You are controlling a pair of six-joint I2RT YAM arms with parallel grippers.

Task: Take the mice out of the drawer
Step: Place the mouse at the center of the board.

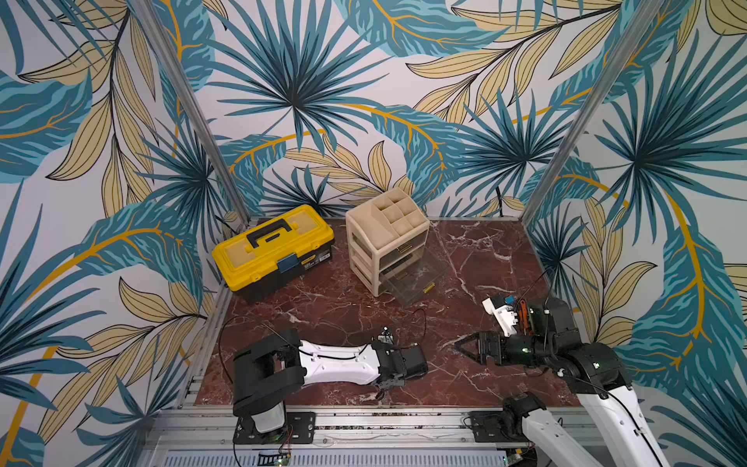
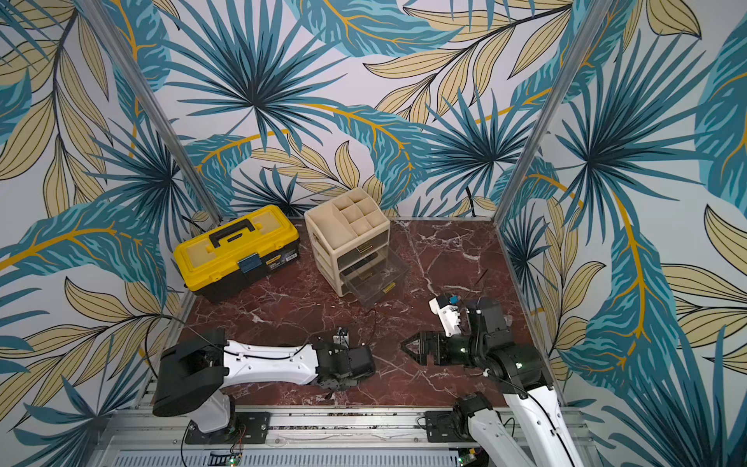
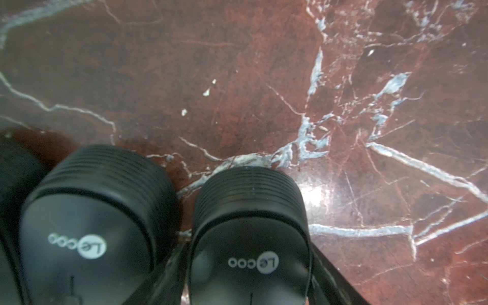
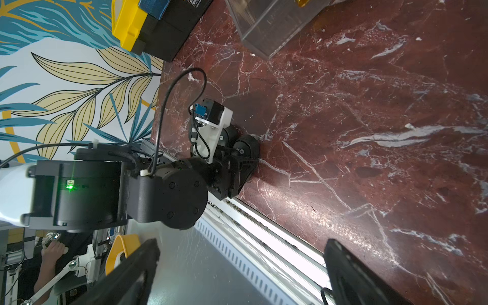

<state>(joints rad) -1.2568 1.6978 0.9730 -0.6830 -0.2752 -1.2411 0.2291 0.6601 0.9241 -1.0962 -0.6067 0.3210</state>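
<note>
Two black oval mice (image 3: pixel 89 224) (image 3: pixel 250 224) with white logos lie side by side on the red marble table (image 3: pixel 237 79), and the edge of a third (image 3: pixel 13 171) shows beside them. My left gripper (image 3: pixel 250 245) straddles one mouse, its fingers (image 3: pixel 340 277) standing just off its sides with slivers of table between. The right wrist view shows the same mice (image 4: pixel 245 149) near the table's front edge. In both top views the left wrist hides them. My right gripper (image 1: pixel 461 345) hovers open and empty to their right. The clear drawer (image 1: pixel 410 285) stands pulled out.
The beige organizer (image 1: pixel 384 226) stands at the back middle with one clear drawer (image 1: pixel 422 258) partly out. A yellow toolbox (image 1: pixel 275 246) sits at the back left. Patterned walls close three sides, and a metal rail (image 1: pixel 364 420) runs along the front.
</note>
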